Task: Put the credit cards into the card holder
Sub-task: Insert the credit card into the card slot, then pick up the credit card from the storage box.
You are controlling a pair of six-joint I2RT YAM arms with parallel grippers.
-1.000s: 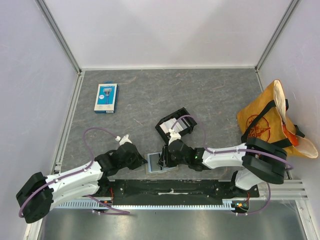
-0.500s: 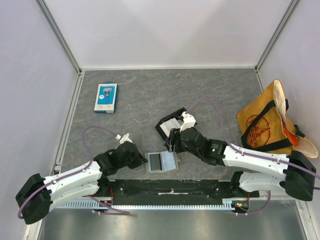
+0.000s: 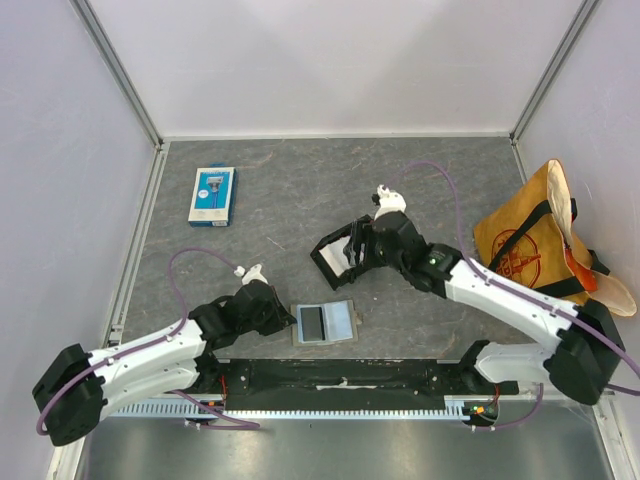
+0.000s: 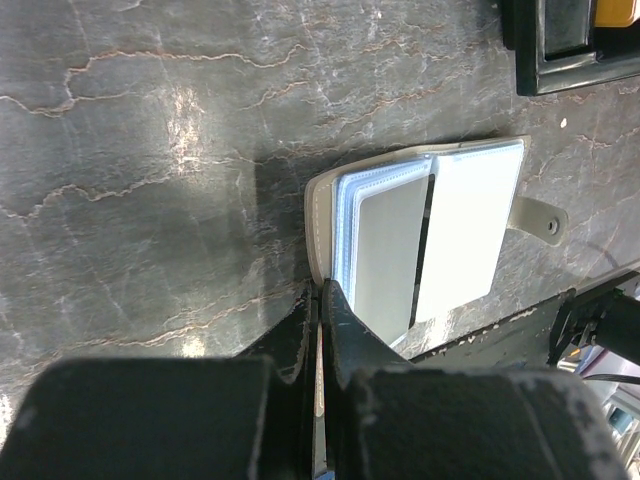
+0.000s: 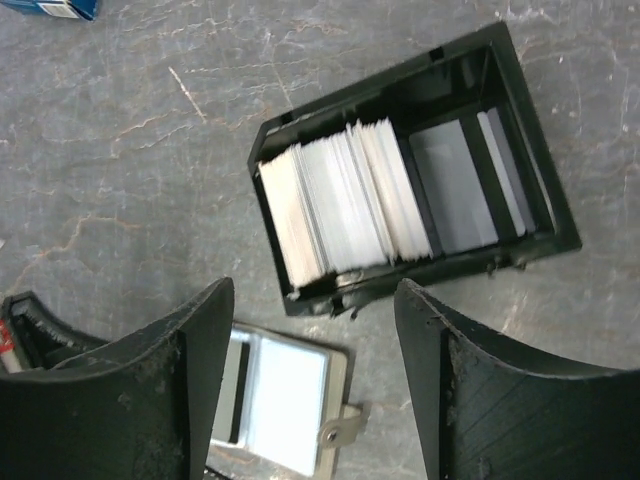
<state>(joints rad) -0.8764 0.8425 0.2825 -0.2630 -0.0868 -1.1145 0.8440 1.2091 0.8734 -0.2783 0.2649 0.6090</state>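
My right gripper [image 5: 312, 290] has its jaws spread wide and empty, hanging just above the near edge of the black tray [image 5: 540, 140]. Inside that tray, the credit cards [image 5: 345, 205] stand on edge as a mostly white stack in the left compartment, and a few grey ones lean in the right compartment. My left gripper [image 4: 320, 300] is closed down narrow, its fingertips touching the left edge of the card holder [image 4: 470, 230]. I cannot tell whether a bit of the cover is pinched between them. The card holder lies open and flat on the table [image 3: 300, 190] close to its near edge, between my two arms and nearer than the tray, a little to its left. Its clear pockets face up, with a dark grey card in the left pocket and a pale one in the right, and the snap strap sticks out on the right side. Far off on the left lies a blue-and-white pack [image 3: 212, 195], and a yellow bag [image 3: 535, 245] slumps at the right side of the table.
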